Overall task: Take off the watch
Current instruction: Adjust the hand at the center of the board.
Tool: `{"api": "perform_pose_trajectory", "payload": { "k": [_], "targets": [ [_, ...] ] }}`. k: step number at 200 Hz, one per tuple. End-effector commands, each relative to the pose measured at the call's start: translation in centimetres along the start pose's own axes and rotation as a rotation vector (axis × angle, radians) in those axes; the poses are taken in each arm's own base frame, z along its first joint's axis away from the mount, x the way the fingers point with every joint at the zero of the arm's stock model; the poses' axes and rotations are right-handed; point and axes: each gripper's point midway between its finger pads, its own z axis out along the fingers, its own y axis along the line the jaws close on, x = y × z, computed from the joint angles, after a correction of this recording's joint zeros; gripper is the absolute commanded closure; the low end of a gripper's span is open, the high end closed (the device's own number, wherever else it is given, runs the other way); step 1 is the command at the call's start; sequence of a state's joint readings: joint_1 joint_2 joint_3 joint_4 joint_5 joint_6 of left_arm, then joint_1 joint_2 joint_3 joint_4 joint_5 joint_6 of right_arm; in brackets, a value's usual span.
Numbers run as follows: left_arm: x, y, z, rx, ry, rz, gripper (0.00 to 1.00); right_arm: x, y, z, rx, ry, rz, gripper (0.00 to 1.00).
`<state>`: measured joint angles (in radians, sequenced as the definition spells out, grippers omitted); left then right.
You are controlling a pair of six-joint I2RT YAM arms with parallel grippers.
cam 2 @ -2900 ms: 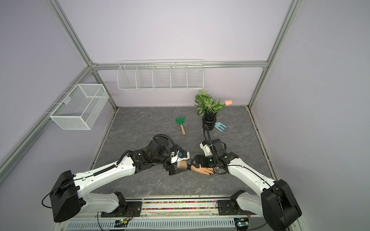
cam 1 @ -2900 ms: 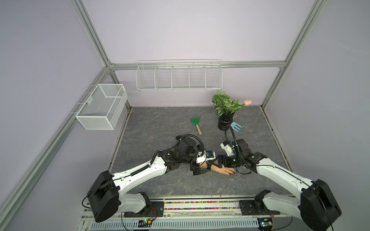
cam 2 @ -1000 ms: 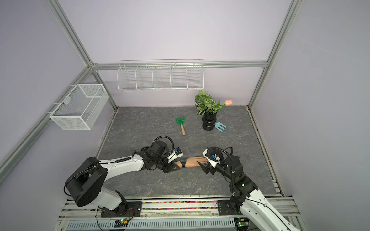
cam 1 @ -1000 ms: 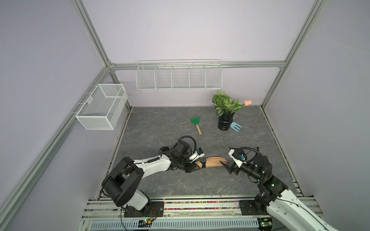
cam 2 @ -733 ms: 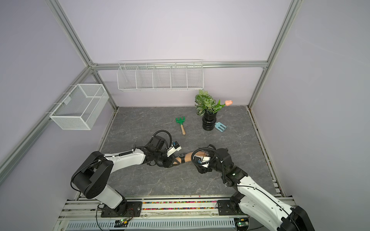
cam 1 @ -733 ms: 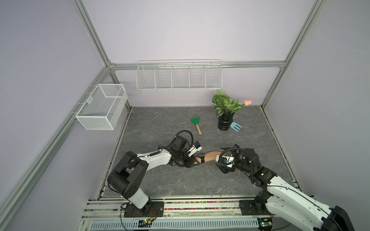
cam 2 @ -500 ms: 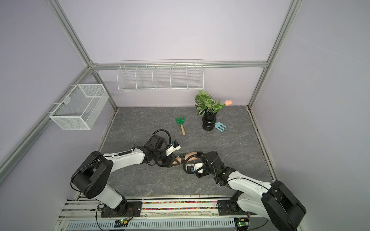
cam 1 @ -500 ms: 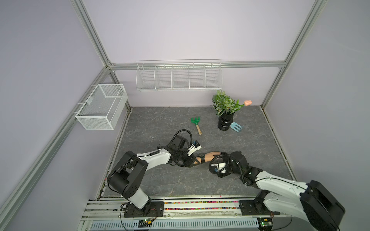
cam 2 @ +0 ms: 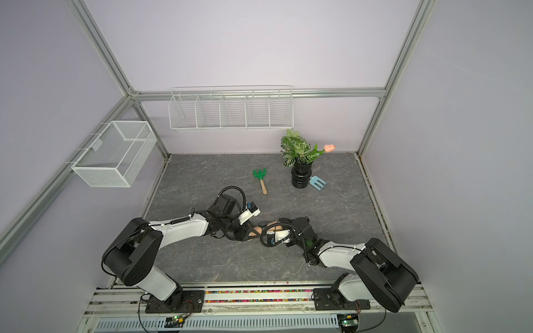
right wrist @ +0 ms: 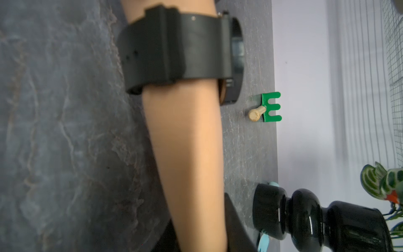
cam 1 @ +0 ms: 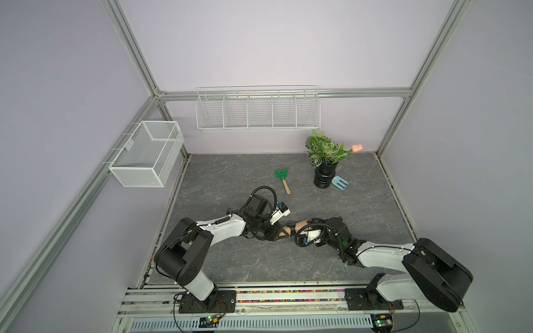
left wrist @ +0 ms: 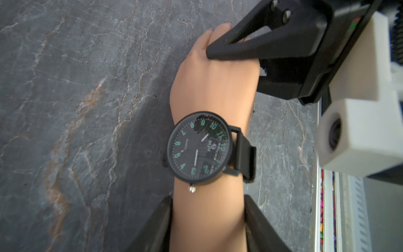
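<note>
Where the watch [left wrist: 198, 146] sits | grey veined tabletop [cam 1: 230, 178] | lilac wall [cam 1: 259, 43]

The left arm [cam 1: 222, 229] and the right arm [cam 1: 383, 253] are built alike: smooth white shell links between bulky black joint housings [cam 1: 184, 259], each on a black base plate [cam 1: 225, 301] bolted to a silver rail [cam 1: 288, 297]. A black cable [cam 1: 264, 188] loops out of the left wrist block, and a like black loop [cam 1: 314, 221] shows at the right wrist. In the left wrist view the right arm's black wedge-shaped fingers [left wrist: 239, 47] have a finely ribbed face and two round screws [left wrist: 280, 9] at the root, with a white boxy camera mount [left wrist: 357, 135] beside them. The left arm's fingers [left wrist: 157, 224] are plain dark blades.
</note>
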<state>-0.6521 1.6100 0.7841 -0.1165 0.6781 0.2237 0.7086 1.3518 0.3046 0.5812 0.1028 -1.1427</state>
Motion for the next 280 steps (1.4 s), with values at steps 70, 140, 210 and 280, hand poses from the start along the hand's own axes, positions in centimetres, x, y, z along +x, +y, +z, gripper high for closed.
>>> {"api": "perform_pose_trajectory", "payload": {
  "k": [70, 140, 210, 280],
  "targets": [
    [-7.5, -1.9, -10.4, -0.334, -0.526, 0.23, 0.01, -4.6, -0.7, -4.6, -0.283, -0.089, 0.424, 0.94],
    [-9.3, -4.1, -21.1, -0.623, -0.803, 0.17, 0.01, -9.5, -2.5, -6.8, -0.653, -0.155, 0.876, 0.93],
    [-8.7, -3.3, -21.0, -0.653, -0.801, 0.084, 0.01, -10.8, -2.8, -2.9, -0.92, -0.102, 1.421, 0.93],
    [-8.1, -2.6, -18.9, -0.616, -0.721, 0.044, 0.01, -8.6, 2.5, 0.4, -0.921, 0.069, 1.799, 0.89]
  ]
}}
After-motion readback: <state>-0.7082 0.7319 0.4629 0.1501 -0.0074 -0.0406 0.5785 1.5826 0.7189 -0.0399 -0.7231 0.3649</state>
